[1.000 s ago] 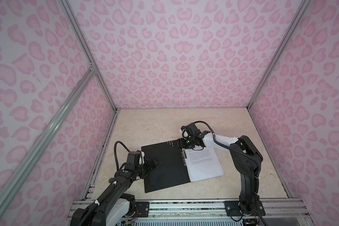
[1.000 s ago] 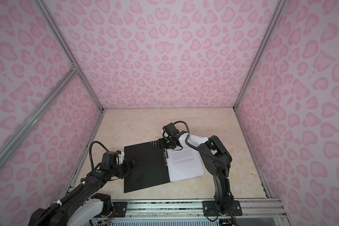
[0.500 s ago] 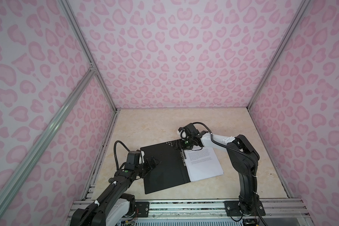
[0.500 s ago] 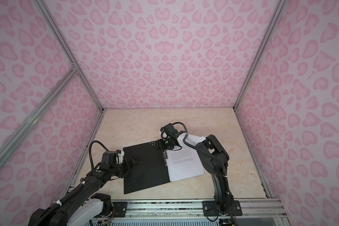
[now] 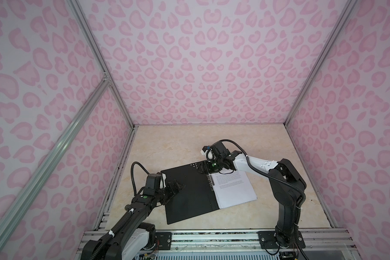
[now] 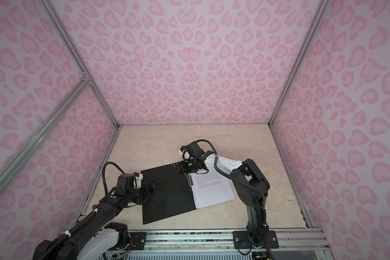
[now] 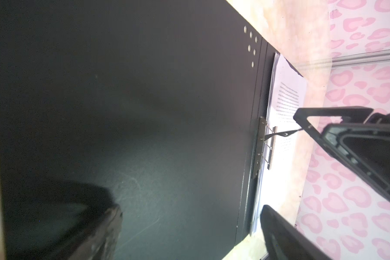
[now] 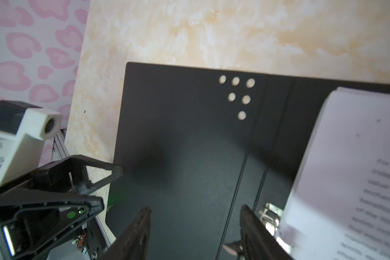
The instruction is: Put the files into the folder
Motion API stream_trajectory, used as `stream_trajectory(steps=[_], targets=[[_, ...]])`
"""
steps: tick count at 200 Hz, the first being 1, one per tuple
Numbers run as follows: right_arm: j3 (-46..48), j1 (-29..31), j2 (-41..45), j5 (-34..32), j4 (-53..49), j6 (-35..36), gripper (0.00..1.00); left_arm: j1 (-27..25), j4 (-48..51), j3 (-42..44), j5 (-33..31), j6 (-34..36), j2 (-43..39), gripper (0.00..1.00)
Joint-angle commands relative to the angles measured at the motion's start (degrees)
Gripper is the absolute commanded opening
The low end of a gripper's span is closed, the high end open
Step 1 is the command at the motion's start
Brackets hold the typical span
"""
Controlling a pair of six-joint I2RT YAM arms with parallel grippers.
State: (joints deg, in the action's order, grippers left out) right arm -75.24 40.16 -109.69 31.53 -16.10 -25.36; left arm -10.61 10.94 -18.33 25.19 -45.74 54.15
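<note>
The folder [image 5: 189, 193] [image 6: 167, 193] lies open on the table, black inside up. The files [image 5: 234, 191] [image 6: 212, 189], a stack of white printed sheets, rest on its right half, with the metal clip [image 7: 265, 144] at their edge beside the spine. My right gripper [image 5: 202, 170] [image 8: 195, 209] hovers open over the folder's far edge just left of the spine, with nothing between its fingers. My left gripper [image 5: 178, 185] [image 7: 189, 211] stands wide open and empty at the left cover's left edge, low over the black surface.
Pink patterned walls [image 5: 347, 157] close in the marble tabletop [image 5: 189, 146] on three sides. An aluminium rail [image 5: 212, 236] runs along the front edge and carries both arm bases. Several small round holes [image 8: 236, 96] pierce the left cover near its far edge.
My right gripper has shifted a little to the left, from over the files' far corner to over the spine, and its jaws have narrowed slightly. The left arm has not moved; the folder and files have turned slightly.
</note>
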Motion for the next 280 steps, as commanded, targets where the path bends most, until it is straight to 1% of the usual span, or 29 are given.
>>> stream_trajectory(steps=[1,32,52,75,91,112,120,144,163,177,193,222,239,258,280], targets=[[4.5,0.4,3.3,0.6,2.6,-1.3,0.64,0.1,-0.7,-0.6,-0.2,0.7,-0.3,0.97],[9.6,0.6,7.4,1.0,3.9,-1.9,0.65,0.2,-0.5,-0.5,-0.1,0.7,-0.9,0.97],[10.8,1.0,9.4,0.1,3.7,-1.6,0.65,0.2,-0.5,-0.6,0.0,0.7,-0.8,0.97],[10.9,-0.6,11.7,-4.9,2.0,-1.6,0.68,0.3,-0.5,-0.9,0.2,0.7,-0.6,0.97],[12.2,-3.2,14.5,-11.0,-0.4,-1.0,0.72,0.3,0.1,-1.0,0.1,0.7,-1.1,0.97],[17.3,-9.7,19.5,-17.5,-0.7,-1.3,0.82,0.4,0.5,-0.9,0.1,0.6,-2.0,0.97],[19.4,-13.5,20.9,-18.4,-0.5,-1.6,0.84,0.3,0.5,-0.9,0.1,0.6,-2.1,0.97],[25.8,-25.1,22.4,-15.8,3.0,-3.0,0.89,0.4,0.1,-0.9,0.1,0.6,-1.4,0.97],[27.4,-30.4,20.3,-13.2,5.1,-2.6,0.89,0.3,-0.2,-0.8,0.1,0.7,-0.4,0.97],[27.7,-32.7,18.2,-11.5,6.9,-2.0,0.88,0.3,-0.5,-0.7,0.2,0.6,0.1,0.97],[26.8,-33.6,15.3,-9.8,7.7,-1.4,0.87,0.3,-0.6,-0.7,0.2,0.6,0.4,0.97],[25.2,-33.1,11.2,-7.2,7.9,-1.4,0.85,0.4,-0.6,-0.5,-0.3,0.7,0.8,0.97],[26.0,-32.1,11.4,-7.8,8.0,-2.6,0.85,0.4,-1.0,-0.4,-0.5,0.7,1.9,0.97],[27.1,-30.7,12.7,-10.0,7.2,-4.4,0.85,0.4,-1.7,-0.1,-0.3,0.4,2.9,0.97],[28.6,-29.5,14.7,-10.9,7.7,-6.9,0.85,0.4,-2.0,-0.1,-0.7,0.1,3.0,0.97]])
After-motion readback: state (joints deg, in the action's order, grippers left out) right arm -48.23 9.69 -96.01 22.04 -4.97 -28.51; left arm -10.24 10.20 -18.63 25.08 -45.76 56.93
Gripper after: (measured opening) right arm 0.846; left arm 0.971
